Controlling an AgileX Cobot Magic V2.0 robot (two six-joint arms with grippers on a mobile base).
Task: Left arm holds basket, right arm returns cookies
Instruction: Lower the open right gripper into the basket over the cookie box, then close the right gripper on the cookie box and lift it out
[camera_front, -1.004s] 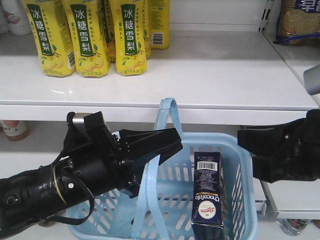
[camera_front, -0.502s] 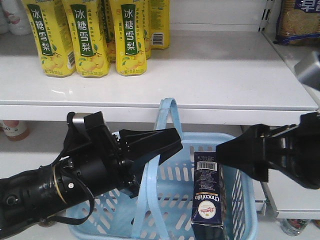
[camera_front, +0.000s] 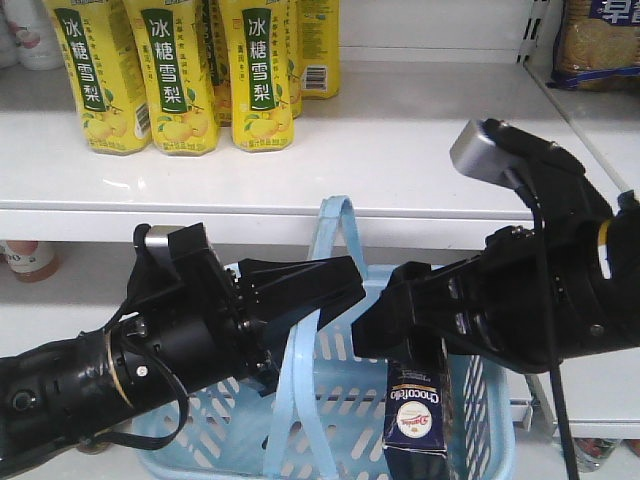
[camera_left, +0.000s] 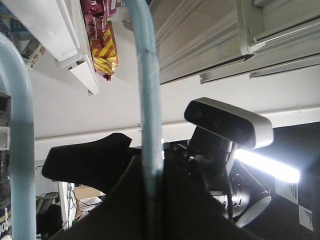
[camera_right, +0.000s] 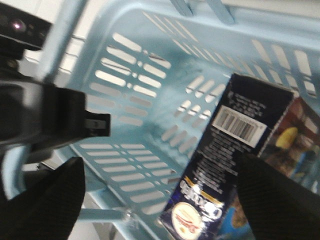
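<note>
The light blue basket (camera_front: 470, 300) hangs in front of the shelf, and my left gripper (camera_front: 335, 295) is shut on its pale blue handle (camera_front: 285, 400). In the left wrist view that handle (camera_left: 150, 125) runs straight up between the closed black fingers (camera_left: 125, 200). The navy cookies carton (camera_front: 415, 410) stands upright in the basket's right half. My right gripper (camera_front: 385, 315) hovers open over the basket, just above the carton's top. In the right wrist view the cookies carton (camera_right: 225, 165) lies ahead between the spread fingertips (camera_right: 45, 200), nearer the right one and not touched.
A white shelf (camera_front: 420, 150) runs above the basket, with yellow drink bottles (camera_front: 180, 80) at its back left. A bagged product (camera_front: 600, 40) sits at the upper right. The second hoop handle (camera_front: 340, 215) stands up against the shelf edge.
My right arm has swung in from the right edge and leftward, ending over the basket above the cookies carton. The left arm, basket and carton have stayed put.
</note>
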